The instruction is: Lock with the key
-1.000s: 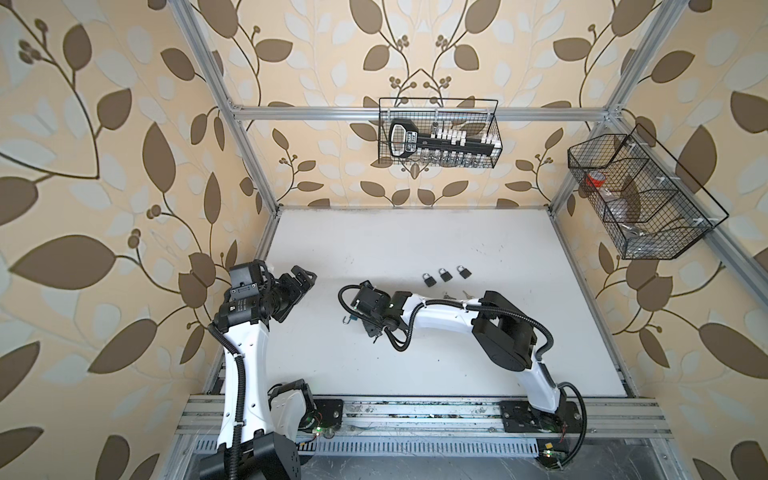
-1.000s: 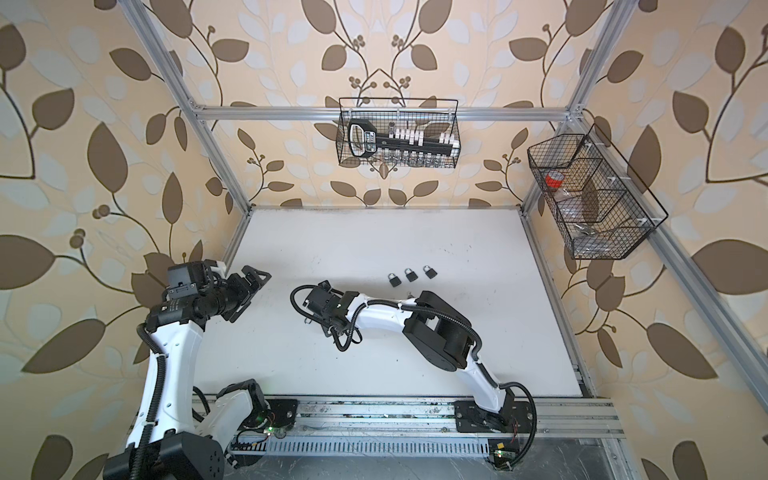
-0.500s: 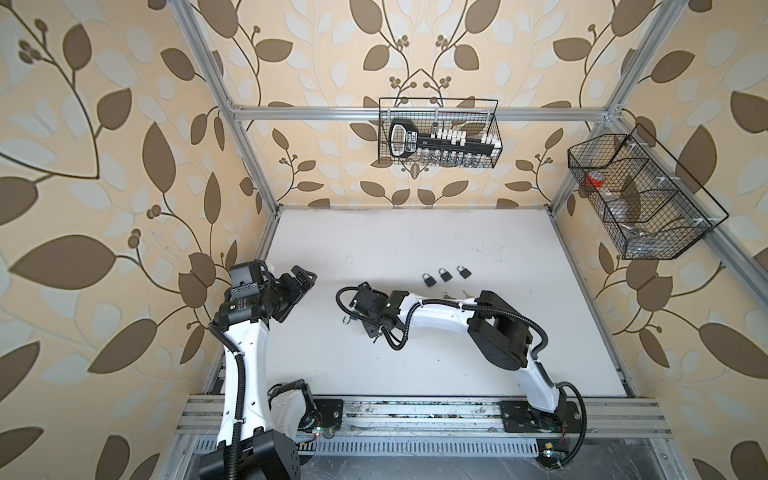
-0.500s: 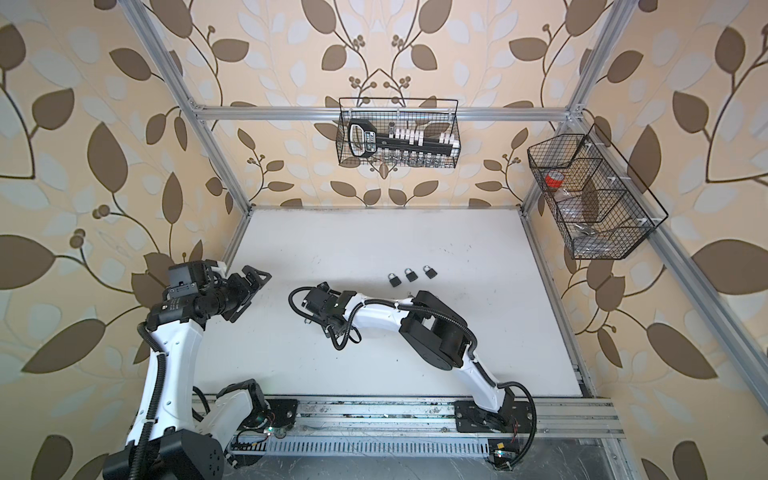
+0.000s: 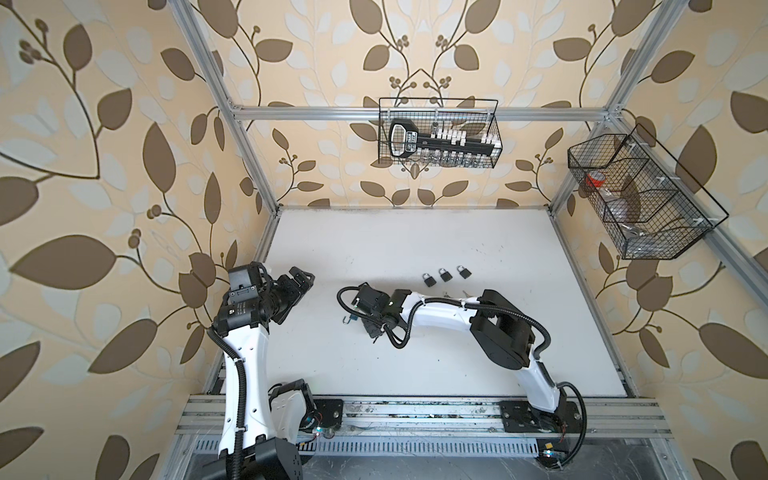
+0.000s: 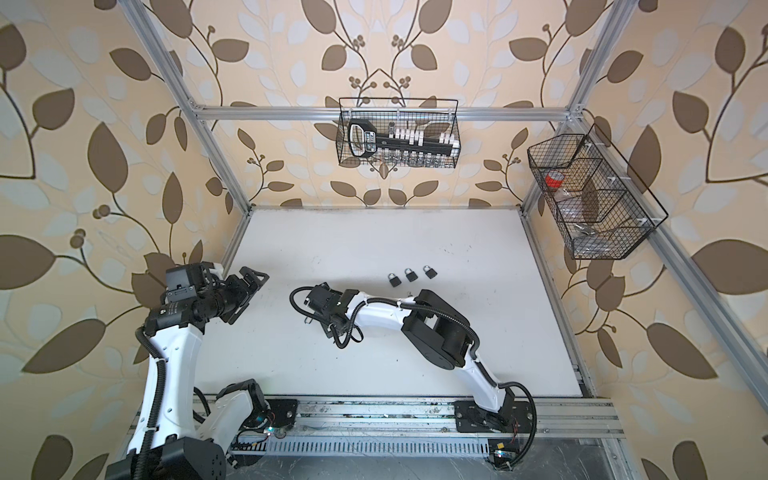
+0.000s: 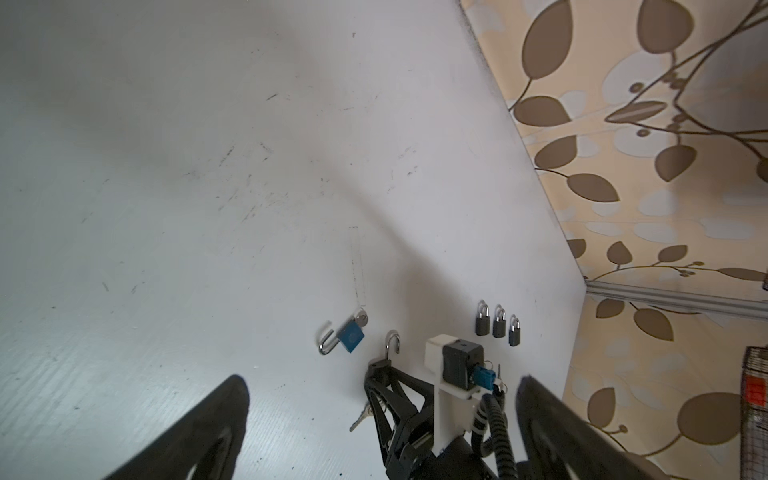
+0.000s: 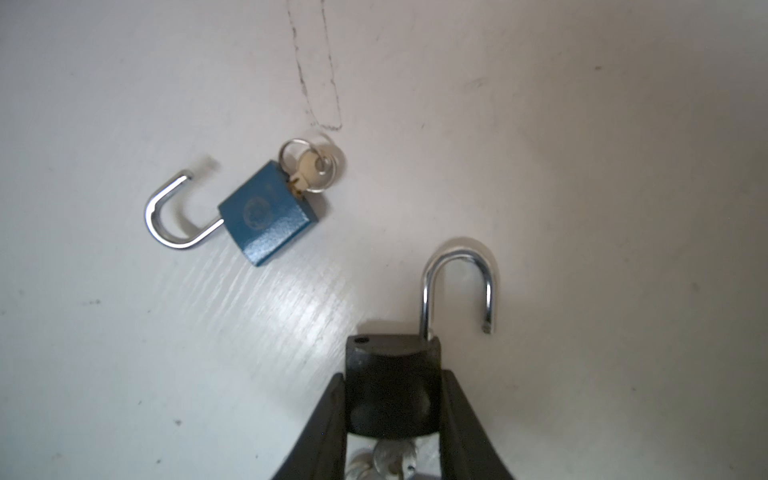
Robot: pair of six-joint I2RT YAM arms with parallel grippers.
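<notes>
1. The right end effector [image 8: 392, 376] seemingly clamped the black padlock [image 8: 392, 411] by its body on the tabletop [image 8: 582, 166].
2. The padlock's long axis ran straight out from the wrist, with the open shackle [image 8: 457, 266] ahead and the blurred key [image 8: 388, 459] behind.
3. The left end effector [image 5: 297, 297], jaws apart, stood well away from that padlock.

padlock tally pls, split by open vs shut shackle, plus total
Open shackle: 2 (blue padlock; black padlock in the right gripper)
Shut shackle: 3 (small dark padlocks, in a row)
Total: 5
</notes>
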